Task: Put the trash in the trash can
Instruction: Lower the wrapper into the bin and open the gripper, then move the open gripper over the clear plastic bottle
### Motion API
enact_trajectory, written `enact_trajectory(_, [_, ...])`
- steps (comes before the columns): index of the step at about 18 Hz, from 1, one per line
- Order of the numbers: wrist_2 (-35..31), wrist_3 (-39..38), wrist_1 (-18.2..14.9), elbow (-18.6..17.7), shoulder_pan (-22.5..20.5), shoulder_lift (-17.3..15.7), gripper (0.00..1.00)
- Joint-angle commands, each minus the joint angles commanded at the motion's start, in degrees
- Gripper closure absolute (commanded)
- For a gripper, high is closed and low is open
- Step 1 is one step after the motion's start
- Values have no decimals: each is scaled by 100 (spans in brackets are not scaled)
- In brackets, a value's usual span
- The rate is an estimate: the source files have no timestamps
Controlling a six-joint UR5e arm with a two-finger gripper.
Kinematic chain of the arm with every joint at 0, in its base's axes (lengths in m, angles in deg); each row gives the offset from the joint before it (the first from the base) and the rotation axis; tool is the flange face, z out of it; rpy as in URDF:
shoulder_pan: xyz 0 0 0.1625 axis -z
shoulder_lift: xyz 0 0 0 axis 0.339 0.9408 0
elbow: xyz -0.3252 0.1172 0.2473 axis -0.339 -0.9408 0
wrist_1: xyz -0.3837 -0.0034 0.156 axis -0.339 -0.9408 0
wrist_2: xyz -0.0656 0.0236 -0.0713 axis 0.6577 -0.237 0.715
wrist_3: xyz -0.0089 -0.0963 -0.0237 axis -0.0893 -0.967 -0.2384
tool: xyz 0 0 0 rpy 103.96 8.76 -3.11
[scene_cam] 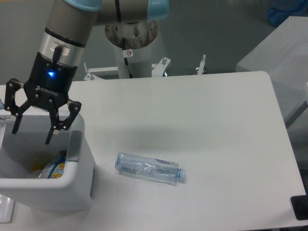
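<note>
Camera: one wrapper (54,169) binned, one bottle (149,168) out.

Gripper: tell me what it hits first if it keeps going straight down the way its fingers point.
Probably the inside of the trash can: the open gripper hangs over its mouth, above the snack wrapper lying inside. Depth is uncertain.

Tool (32,136) agape over bin (77,180) (wrapper (54,169) inside).

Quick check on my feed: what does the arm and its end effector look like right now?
The arm is silver-grey with light blue joint caps. Its end effector has a black body with white lettering and a lit blue indicator, plus two black linkage fingers.
</note>
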Motion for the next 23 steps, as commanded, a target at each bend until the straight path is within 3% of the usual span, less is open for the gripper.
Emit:
enact_trajectory(7, [-1186,-53,0,-149,-746,0,23])
enact_trajectory(8, [-1195,-27,0,-175,-861,0,15])
enact_trajectory(9, [-1204,0,0,-176,-992,9,0])
enact_trajectory(13, [-1257,9,0,-132,-1423,26,0])
enact_trajectory(17, [-1801,219,0,-9,-1486,132,0])
enact_trajectory(23, [-1872,2325,-9,-9,-1792,351,0])
